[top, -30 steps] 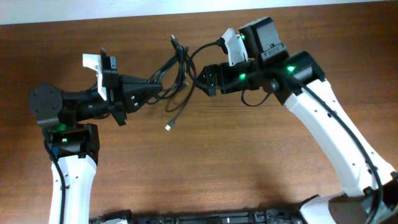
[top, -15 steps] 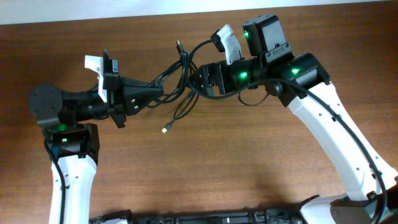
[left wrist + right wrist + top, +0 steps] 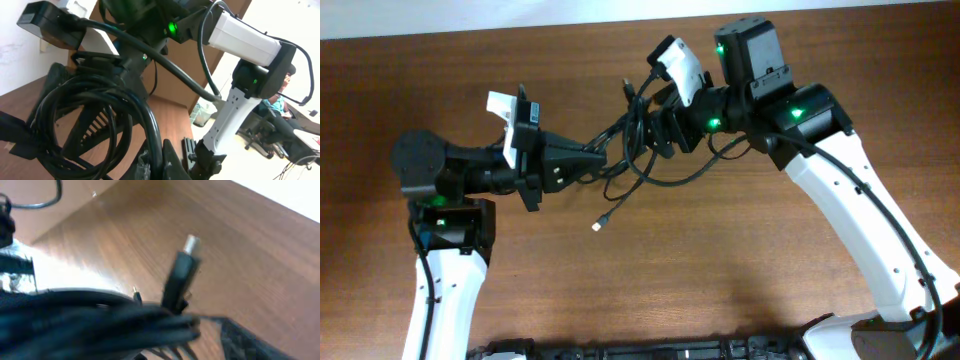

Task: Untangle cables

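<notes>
The cables (image 3: 632,150) are a knot of black cords held up off the table (image 3: 740,280), over its far middle, strung between the two arms. One tail drops toward the near side and ends in a silver-tipped plug (image 3: 600,224). A second plug (image 3: 628,88) sticks out on the far side, and the right wrist view shows it standing up above the strands (image 3: 191,244). The slack loop (image 3: 692,175) off to the right is the right arm's own camera cable.

The left gripper (image 3: 598,162) is clamped tight on the left end of the knot, with coils bunched at its fingers in the left wrist view (image 3: 100,105). The right gripper (image 3: 648,135) sits at the right side of the knot with the strands running across its view. Its jaws have not closed on them yet.

To do this step well, the right side should probably pinch one cord rather than the whole bunch, ideally the one leading to the far plug. The arms can then draw apart slowly, left holding firm. A pull against a full handful would likely tighten the knot. The hanging tail may also snag.
</notes>
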Tool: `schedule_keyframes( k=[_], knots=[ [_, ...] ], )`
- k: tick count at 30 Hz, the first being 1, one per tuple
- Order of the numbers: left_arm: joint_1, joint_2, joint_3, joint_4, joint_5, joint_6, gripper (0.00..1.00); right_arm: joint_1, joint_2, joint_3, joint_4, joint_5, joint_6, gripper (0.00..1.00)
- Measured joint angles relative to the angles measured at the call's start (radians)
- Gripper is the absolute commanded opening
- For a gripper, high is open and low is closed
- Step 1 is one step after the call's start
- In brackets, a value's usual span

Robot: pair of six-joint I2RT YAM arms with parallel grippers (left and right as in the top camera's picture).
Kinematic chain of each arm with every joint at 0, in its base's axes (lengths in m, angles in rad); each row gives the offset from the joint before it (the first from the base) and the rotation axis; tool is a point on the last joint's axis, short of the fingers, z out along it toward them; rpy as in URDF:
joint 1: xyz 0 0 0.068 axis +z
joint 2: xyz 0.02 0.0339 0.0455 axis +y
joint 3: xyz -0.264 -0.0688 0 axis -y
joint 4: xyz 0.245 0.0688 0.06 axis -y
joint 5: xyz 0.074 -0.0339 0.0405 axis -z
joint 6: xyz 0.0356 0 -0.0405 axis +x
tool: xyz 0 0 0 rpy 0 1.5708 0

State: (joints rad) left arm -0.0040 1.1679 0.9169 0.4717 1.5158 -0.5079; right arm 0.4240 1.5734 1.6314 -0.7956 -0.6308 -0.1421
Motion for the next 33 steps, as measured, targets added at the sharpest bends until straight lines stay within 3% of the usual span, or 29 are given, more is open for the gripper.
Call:
schedule_keyframes(
  k=[3,5,12,18,26,30,33],
  knots=[
    [-0.002,0.000,0.000,0.000,0.000,0.000,0.00,0.000,0.000,0.000,0.006,-0.012,-0.035,0.33],
    [-0.002,0.000,0.000,0.000,0.000,0.000,0.00,0.000,0.000,0.000,0.009,-0.014,-0.049,0.33],
    [-0.002,0.000,0.000,-0.032,0.000,-0.001,0.00,0.000,0.000,0.000,0.016,-0.019,-0.061,0.51],
    [-0.002,-0.001,0.005,-0.216,-0.112,-0.081,0.00,0.000,0.000,-0.001,0.092,-0.027,-0.108,0.67],
    [-0.002,-0.001,0.005,-0.075,-0.159,-0.284,0.00,-0.005,0.000,-0.001,0.142,-0.118,-0.191,0.66],
    [-0.002,-0.001,0.005,0.060,-0.157,-0.399,0.00,-0.004,0.000,-0.001,0.154,-0.146,-0.209,0.61],
    [-0.002,-0.001,0.005,0.123,-0.140,-0.480,0.00,-0.004,0.000,-0.001,0.169,-0.156,-0.212,0.36]
  ],
)
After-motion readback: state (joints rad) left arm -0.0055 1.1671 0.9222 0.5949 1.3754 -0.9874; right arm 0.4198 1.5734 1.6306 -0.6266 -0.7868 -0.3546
